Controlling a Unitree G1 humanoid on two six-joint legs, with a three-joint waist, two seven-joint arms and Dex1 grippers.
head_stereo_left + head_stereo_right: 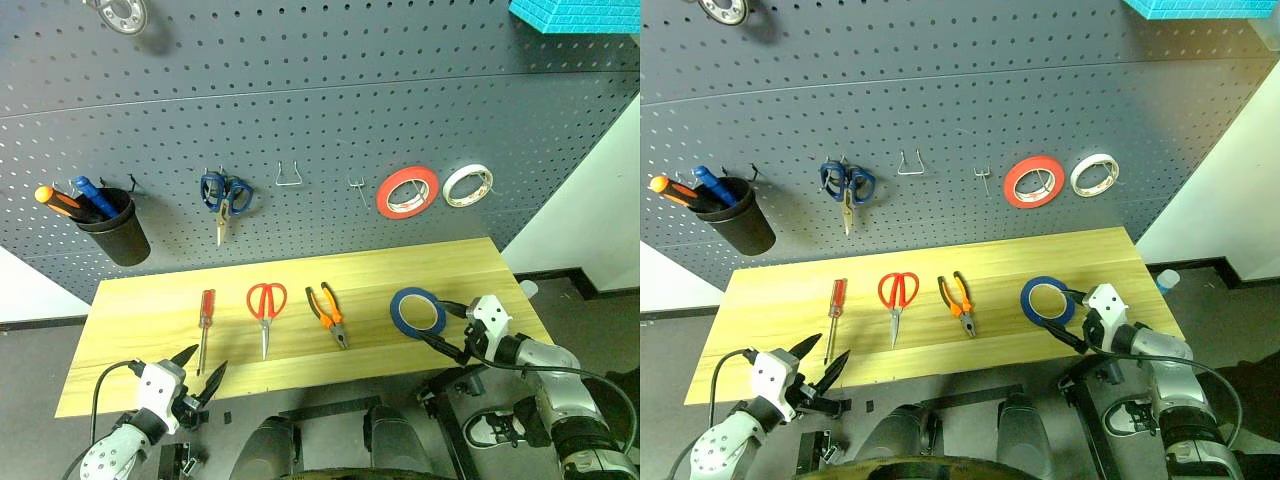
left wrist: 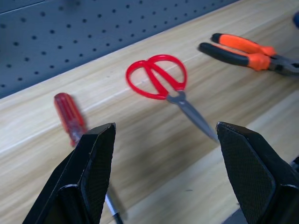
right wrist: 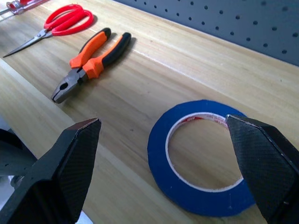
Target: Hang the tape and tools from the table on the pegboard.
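Observation:
On the light wood table (image 1: 150,300), from left to right, lie a red-handled screwdriver (image 1: 205,318), red-handled scissors (image 1: 266,305), orange-and-black pliers (image 1: 328,314) and a blue tape roll (image 1: 418,311). Behind it rises the dark grey pegboard (image 1: 300,100). My left gripper (image 1: 212,355) stands open at the table's front edge, just near of the screwdriver's tip; in the left wrist view it (image 2: 164,135) faces the scissors (image 2: 159,79). My right gripper (image 1: 434,320) is open beside the tape's right rim, and in its wrist view the tape (image 3: 201,154) lies between the spread fingers (image 3: 70,168).
On the pegboard hang a black cup (image 1: 115,228) holding orange and blue screwdrivers, blue-handled scissors (image 1: 225,193), a red roll (image 1: 407,191) and a white roll (image 1: 467,185). Bare metal hooks (image 1: 289,175) sit between the scissors and the red roll. A teal box (image 1: 575,15) is at the top right.

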